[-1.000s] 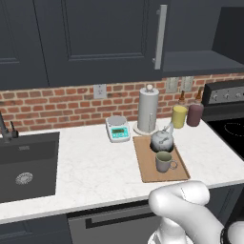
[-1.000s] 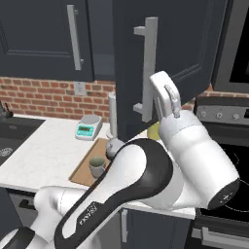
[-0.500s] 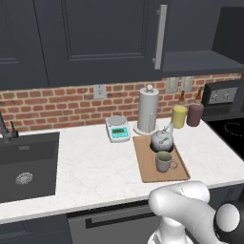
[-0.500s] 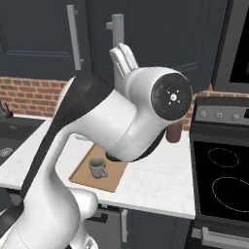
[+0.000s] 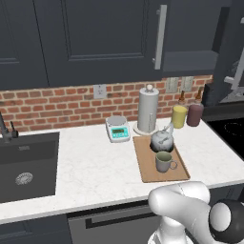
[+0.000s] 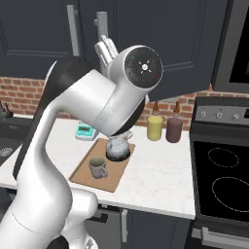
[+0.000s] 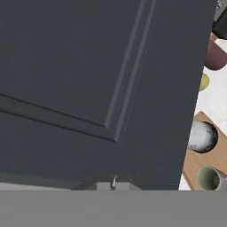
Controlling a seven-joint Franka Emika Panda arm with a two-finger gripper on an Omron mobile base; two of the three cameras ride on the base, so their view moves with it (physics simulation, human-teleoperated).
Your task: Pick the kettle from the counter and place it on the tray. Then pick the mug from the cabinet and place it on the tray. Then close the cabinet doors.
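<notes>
The silver kettle [image 5: 162, 139] [image 6: 118, 148] and the greyish-green mug [image 5: 164, 162] [image 6: 97, 168] both stand on the wooden tray [image 5: 147, 169] [image 6: 82, 172], kettle behind mug. My gripper [image 6: 106, 48] is raised against the right cabinet door [image 6: 185, 44] [image 5: 228, 43], at its bar handle [image 6: 101, 26]; the fingers look shut with nothing held. That door [image 7: 88, 88] is ajar and looms close in the hand view, where kettle [image 7: 201, 136], mug [image 7: 208, 177] and tray [image 7: 190, 166] peek past its edge. The left door [image 5: 95, 38] is closed.
On the white counter [image 5: 95, 167] stand a tall grey cylinder [image 5: 148, 109], a small scale [image 5: 117, 128], a yellow canister [image 5: 179, 116] and a maroon one [image 5: 194, 114]. A sink [image 5: 24, 167] lies to the left, a stove [image 6: 223, 170] to the right.
The arm has swung left and up with the right door, whose handle has moved left toward the closed door. Kettle, mug and tray have stayed put.
</notes>
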